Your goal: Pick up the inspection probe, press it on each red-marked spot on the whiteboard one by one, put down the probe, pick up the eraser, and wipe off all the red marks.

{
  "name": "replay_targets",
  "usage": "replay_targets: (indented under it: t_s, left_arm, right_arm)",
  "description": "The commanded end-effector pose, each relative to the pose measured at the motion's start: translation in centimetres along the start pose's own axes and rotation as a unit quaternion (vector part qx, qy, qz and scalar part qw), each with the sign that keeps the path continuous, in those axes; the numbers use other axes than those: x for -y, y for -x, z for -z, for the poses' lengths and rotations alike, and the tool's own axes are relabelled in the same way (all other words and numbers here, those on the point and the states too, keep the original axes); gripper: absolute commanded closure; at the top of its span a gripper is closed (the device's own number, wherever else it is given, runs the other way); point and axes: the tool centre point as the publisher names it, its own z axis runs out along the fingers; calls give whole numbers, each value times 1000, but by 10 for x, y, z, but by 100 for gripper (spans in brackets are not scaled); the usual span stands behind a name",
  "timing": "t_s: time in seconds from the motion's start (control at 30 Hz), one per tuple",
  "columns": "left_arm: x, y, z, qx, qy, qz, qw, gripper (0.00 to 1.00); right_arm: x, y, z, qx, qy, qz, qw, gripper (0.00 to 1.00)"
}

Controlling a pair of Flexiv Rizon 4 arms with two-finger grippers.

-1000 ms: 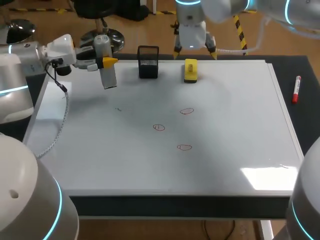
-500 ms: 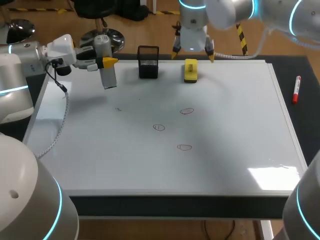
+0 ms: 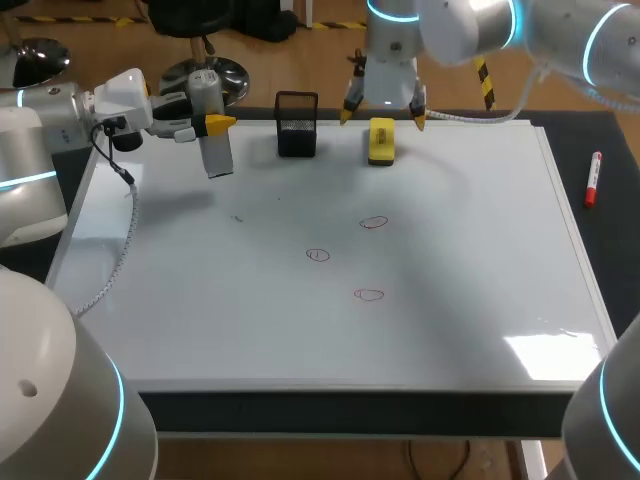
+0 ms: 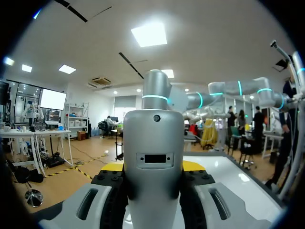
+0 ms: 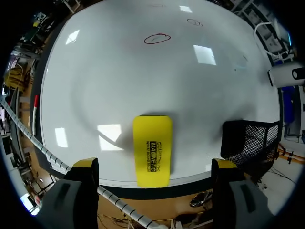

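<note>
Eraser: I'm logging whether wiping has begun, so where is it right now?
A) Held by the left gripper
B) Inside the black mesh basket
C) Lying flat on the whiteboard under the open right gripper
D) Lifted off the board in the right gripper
C: the eraser lies flat on the whiteboard, with the right gripper spread to either side without touching it.

A robotics lab: a left arm [image 3: 45,125] and right arm [image 3: 470,25], ringed in cyan light, flank a flat-lying whiteboard [image 3: 450,330].
</note>
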Motion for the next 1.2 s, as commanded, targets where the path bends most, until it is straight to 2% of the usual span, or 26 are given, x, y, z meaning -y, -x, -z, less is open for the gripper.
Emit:
replay_targets:
  t_s: [0.03,0.47,0.77,1.1,1.13,1.17,1.2]
  left_arm:
    - [0,0,0,0,-1,-1,1000,100]
    - [0,0,0,0,-1,-1,1000,100]
    - [0,0,0,0,-1,-1,1000,100]
    - [0,0,0,0,-1,-1,1000,100]
    - [0,0,0,0,-1,-1,1000,100]
    - [0,0,0,0,-1,-1,1000,100]
    - [0,0,0,0,-1,-1,1000,100]
  right_arm:
    - [1,3,-7,-2,8,9,1000,0]
    - [-2,0,-20,-14,28,11,999,0]
    - [3,-1,-33,-16,27,12,999,0]
    - [4,1,-36,-16,27,20,999,0]
    - [4,1,-36,-16,26,21,999,3]
    - [4,1,-36,-16,26,21,999,18]
    - [4,1,-35,-17,26,21,999,30]
